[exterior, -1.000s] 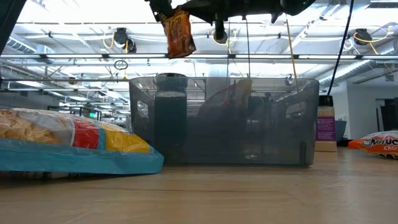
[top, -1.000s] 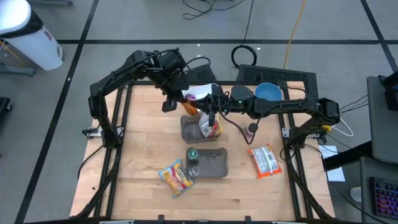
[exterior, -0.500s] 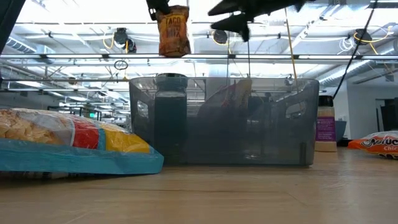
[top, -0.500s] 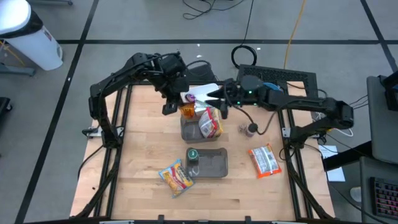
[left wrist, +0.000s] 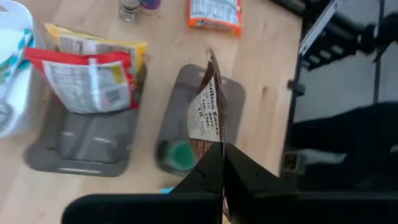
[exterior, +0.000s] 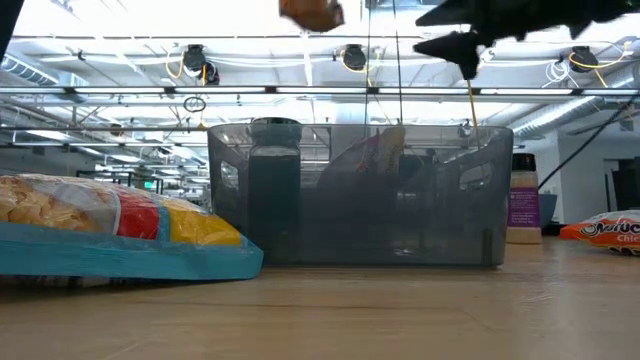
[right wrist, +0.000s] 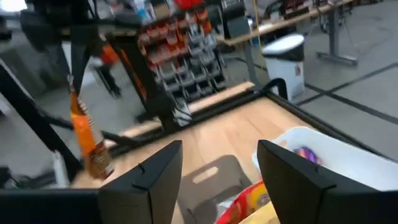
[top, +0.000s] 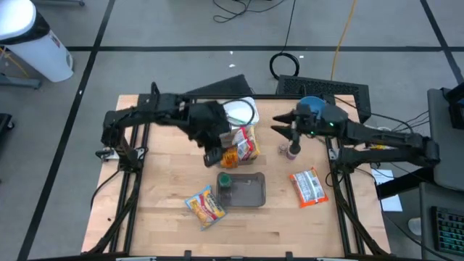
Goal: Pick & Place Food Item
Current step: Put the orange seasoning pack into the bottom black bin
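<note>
Left gripper: the left gripper [top: 214, 156] hangs above the table's middle, over the gap between the two grey bins, its fingers [left wrist: 214, 163] pinched together on the top edge of a taco mix packet [left wrist: 206, 111].
Taco mix packet: it dangles in the air below the closed claw, clear of the table; in the low view the orange packet [exterior: 312, 12] shows at the very top, above the near bin.
Right gripper: the right gripper [top: 281, 125] is raised over the far right part of the table, beside the blue bowl [top: 312, 106]; its fingers [right wrist: 147, 177] stand apart with nothing between them.
Far bin: the far grey bin [left wrist: 81, 142] holds a red and yellow food packet [top: 248, 142] leaning inside it.
Near bin: the near grey bin [top: 250, 190] has a green-capped jar [top: 224, 180] at its left end.
Chips bag: a yellow and blue chips bag [top: 205, 206] lies flat on the near left of the table, just beside the near bin.
Orange snack pack: an orange snack pack [top: 307, 186] lies on the right side of the table.
Small bottle: a small bottle [top: 292, 151] stands upright between the far bin and the table's right edge.
White tub: a white tub [top: 240, 111] sits at the far edge, behind the far bin.
</note>
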